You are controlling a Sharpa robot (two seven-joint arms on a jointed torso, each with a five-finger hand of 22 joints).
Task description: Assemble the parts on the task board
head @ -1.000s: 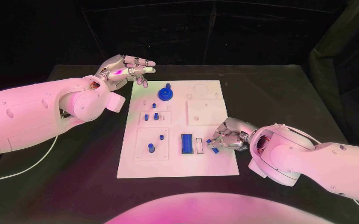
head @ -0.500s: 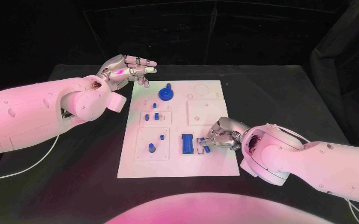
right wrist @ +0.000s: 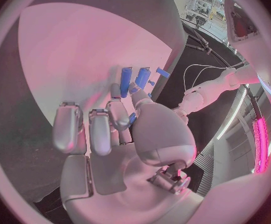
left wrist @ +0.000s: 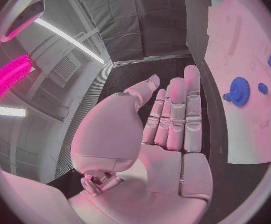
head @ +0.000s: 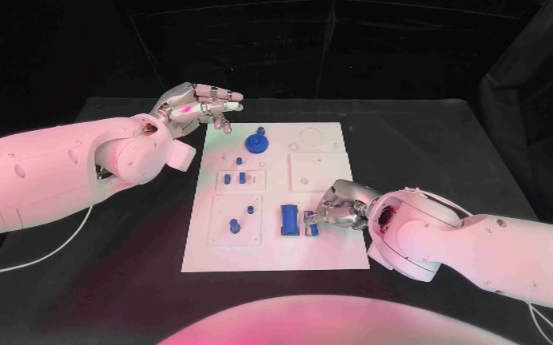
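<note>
right robot hand (head: pixel 341 208) pinching a small blue part (head: pixel 310 224) at the task board's (head: pixel 276 257) near right, beside the blue block (head: pixel 288 220) | left robot hand (head: pixel 196 108) raised, fingers apart, empty, over far-left corner | blue gear (head: pixel 256 144) at far end

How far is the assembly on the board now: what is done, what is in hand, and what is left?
Looks done: the gear stands on the board, and the long block sits in its recess. In hand: the right hand pinches a small part beside that block. Left: small parts lie in the middle, whether seated I cannot tell. The left hand hovers open by the board's far corner.
</note>
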